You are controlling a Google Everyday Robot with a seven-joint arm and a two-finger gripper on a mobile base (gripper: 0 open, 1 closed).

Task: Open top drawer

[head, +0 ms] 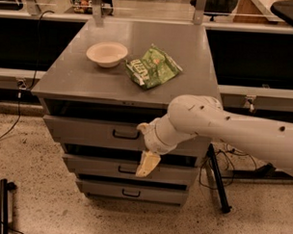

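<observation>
The top drawer [88,130] is the widest grey front, just under the grey cabinet top, with a dark gap above it. Its small black loop handle [125,134] sits at the centre of the front. My gripper [147,164] hangs from the white arm that comes in from the right. It sits in front of the drawer fronts, just right of and below the handle, with its pale tip pointing down over the second drawer [96,166]. It is not touching the handle. The arm hides the right part of the top drawer front.
A white bowl [106,54] and a green snack bag [152,67] lie on the cabinet top [70,80]. A third, lowest drawer [129,191] sits beneath. A black stand leg [217,181] is at the cabinet's right, and cables run along the speckled floor.
</observation>
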